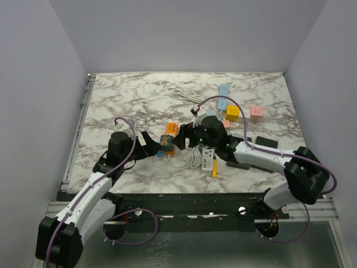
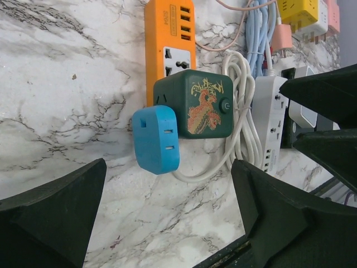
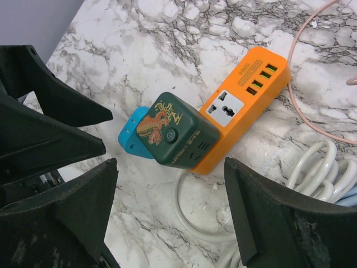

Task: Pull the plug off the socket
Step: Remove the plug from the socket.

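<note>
We see the left gripper (image 2: 167,223) wide open and empty, framing the blue plug (image 2: 156,139) on the green cube (image 2: 195,103). The right gripper (image 3: 170,215) is open too; we guess it's there to brace the orange strip (image 3: 248,95).

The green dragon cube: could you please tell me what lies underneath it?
The orange power strip, with one end covered. Any socket or prongs joining them are hidden beneath the green cube.

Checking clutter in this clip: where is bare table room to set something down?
Free: the far-left marble table, from the left rail to the white cable. The left arm lies across the near-left. Crowded: centre to right, with the orange power strip, green cube adapter, white power strip, yellow cube and pink cube.
</note>
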